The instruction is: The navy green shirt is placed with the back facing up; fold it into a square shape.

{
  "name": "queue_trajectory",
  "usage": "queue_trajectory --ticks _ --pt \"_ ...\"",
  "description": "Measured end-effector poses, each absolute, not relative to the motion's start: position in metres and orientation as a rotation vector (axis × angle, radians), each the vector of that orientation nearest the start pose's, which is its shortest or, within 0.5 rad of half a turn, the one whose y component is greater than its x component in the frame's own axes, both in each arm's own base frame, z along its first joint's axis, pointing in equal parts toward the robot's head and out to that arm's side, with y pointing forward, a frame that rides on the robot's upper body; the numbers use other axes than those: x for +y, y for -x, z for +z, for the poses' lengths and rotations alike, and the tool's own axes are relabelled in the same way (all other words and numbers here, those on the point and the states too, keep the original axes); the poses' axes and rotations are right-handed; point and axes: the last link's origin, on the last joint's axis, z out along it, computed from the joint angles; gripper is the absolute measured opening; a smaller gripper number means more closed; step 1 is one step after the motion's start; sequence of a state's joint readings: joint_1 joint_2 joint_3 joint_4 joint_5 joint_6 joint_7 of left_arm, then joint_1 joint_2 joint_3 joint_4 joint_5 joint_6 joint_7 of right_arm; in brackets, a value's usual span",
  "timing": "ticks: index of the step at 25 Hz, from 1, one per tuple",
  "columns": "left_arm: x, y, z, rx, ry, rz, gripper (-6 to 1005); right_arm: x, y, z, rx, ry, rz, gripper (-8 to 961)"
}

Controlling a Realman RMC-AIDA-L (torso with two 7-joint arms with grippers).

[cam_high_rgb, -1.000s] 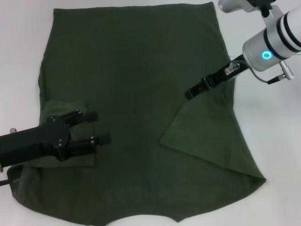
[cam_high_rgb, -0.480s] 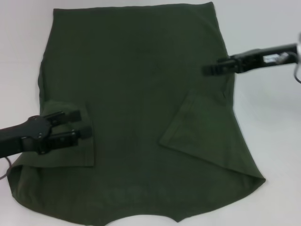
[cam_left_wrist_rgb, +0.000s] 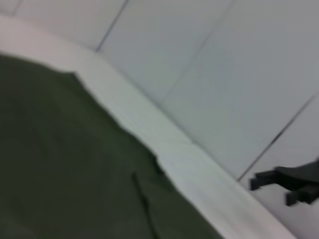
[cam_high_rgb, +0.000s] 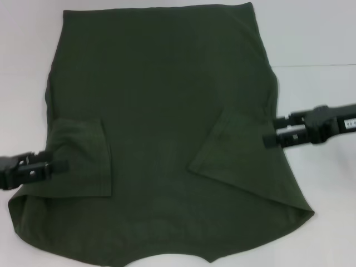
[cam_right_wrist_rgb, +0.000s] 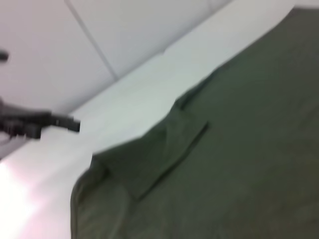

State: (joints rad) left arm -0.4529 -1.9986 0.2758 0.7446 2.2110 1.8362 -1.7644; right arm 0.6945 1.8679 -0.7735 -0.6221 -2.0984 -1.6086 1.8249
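Shirt (cam_high_rgb: 161, 111) lies flat on our white table (cam_high_rgb: 317, 39), back up, both sleeves already folded inward, its long axis running away from us toward the far hem. Our left end effector (cam_high_rgb: 53, 166) sits at the left side edge, our right end effector (cam_high_rgb: 271, 133) at the right edge, each equally near its side. Both stand wide open, holding nothing. We judge a lengthwise side fold comes next.
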Motion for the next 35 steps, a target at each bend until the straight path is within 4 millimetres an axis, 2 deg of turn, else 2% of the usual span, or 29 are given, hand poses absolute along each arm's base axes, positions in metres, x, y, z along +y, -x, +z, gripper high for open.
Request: queue_trajectory --ticks 3,9,17,22,35 --pt "0.282 0.325 0.082 -1.342 2.428 -0.795 917 0.373 -0.251 0.062 0.969 2.827 0.358 876" --pt "0.275 0.341 0.090 -1.571 2.301 -0.713 917 0.373 -0.252 0.062 0.975 2.833 0.341 876" --pt "0.268 0.355 0.106 -1.794 2.170 -0.570 917 0.375 -0.253 0.057 0.982 2.809 0.342 875" --pt "0.263 0.360 0.109 -1.933 2.088 -0.521 917 0.374 -0.255 0.054 0.996 2.804 0.343 875" --pt "0.259 0.373 0.087 -2.120 1.951 -0.480 917 0.378 -0.256 0.054 0.988 2.788 0.324 875"
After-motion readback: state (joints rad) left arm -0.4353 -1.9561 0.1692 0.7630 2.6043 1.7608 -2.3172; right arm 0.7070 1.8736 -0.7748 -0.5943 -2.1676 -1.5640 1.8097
